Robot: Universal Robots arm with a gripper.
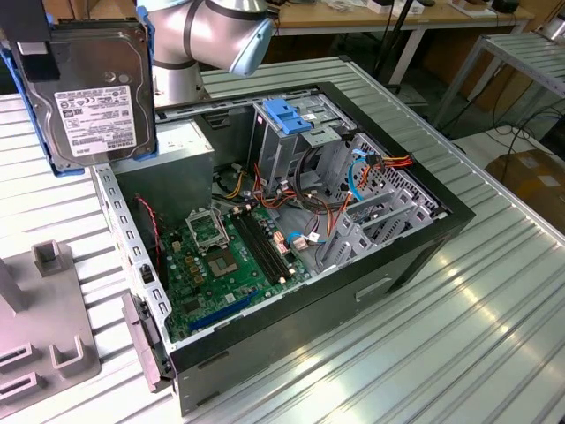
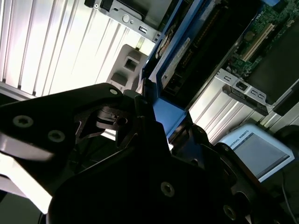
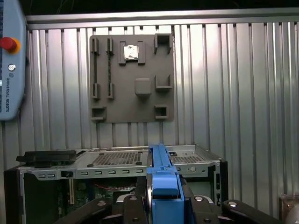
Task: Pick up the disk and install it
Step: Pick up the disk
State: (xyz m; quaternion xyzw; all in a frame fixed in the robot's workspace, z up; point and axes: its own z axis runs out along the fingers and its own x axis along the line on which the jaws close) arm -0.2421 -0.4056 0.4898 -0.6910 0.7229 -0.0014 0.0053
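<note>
The disk, a silver-grey hard drive with a white label and a blue bracket, hangs in the air at the exterior view's upper left, above the corner of the open computer case. My gripper is shut on the disk's blue bracket, whose edge runs between the black fingers in both wrist views. Inside the case stands the metal drive cage with a blue handle on top, beside the green motherboard.
A grey fixture plate lies on the ribbed metal table, at the exterior view's lower left. A large grey box sits in the case corner. A teach pendant rests beside the plate. The arm's base stands behind the case.
</note>
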